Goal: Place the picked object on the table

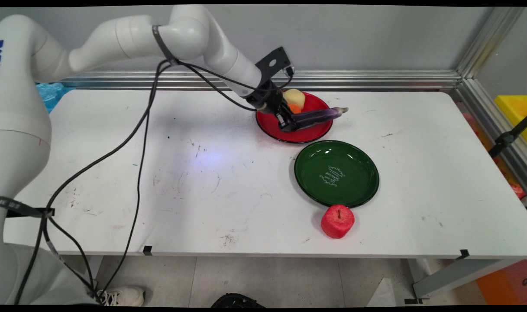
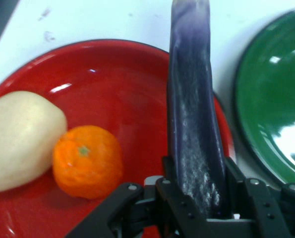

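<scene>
Purple and long, the eggplant is clamped at one end between the fingers of the gripper, in the upper middle of the main view. Its body lies over the red plate, and its stem end pokes past the plate's right rim. Whether it rests on the plate or is held just clear of it cannot be told. By the look of things, the step in hand is a grasp already made on the eggplant.

In the hand view the jaws press both sides of the eggplant's lower end. On the red plate, left of the eggplant, lie an orange and a pale potato, touching each other.

Lower right of the red plate sits a green plate, with nothing in it. Just below that rim stands a red apple on the white table.
</scene>
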{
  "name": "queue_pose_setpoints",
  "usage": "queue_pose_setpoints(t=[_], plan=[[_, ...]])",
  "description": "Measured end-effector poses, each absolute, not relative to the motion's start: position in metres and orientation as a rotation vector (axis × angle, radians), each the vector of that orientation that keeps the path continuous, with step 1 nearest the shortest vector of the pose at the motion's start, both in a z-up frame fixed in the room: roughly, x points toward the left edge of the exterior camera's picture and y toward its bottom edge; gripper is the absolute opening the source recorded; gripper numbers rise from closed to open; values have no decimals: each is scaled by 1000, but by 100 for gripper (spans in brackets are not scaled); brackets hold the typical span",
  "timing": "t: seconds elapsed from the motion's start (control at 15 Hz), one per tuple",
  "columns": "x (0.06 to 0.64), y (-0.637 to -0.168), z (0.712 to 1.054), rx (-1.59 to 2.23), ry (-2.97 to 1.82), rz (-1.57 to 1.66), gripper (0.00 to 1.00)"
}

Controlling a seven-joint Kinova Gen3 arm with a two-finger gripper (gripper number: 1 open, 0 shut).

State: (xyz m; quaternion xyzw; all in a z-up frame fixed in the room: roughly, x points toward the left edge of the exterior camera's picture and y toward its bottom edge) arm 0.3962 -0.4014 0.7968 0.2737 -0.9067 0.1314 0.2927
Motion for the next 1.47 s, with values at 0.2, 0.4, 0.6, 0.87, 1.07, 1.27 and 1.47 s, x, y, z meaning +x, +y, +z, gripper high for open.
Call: queue_pose_setpoints(t=[0.2,0.4,0.6,0.87,1.07,1.27,1.47], plan=[[405,-380,811,685,-2457,315,0],[416,-361,819,649,-2494,291,0],[430,-342,824,616,-2528,272,0],[453,-316,825,577,-2571,250,0],[467,-302,824,556,-2594,235,0],[478,-290,821,543,-2610,224,0],[486,-282,819,532,-2622,217,0]])
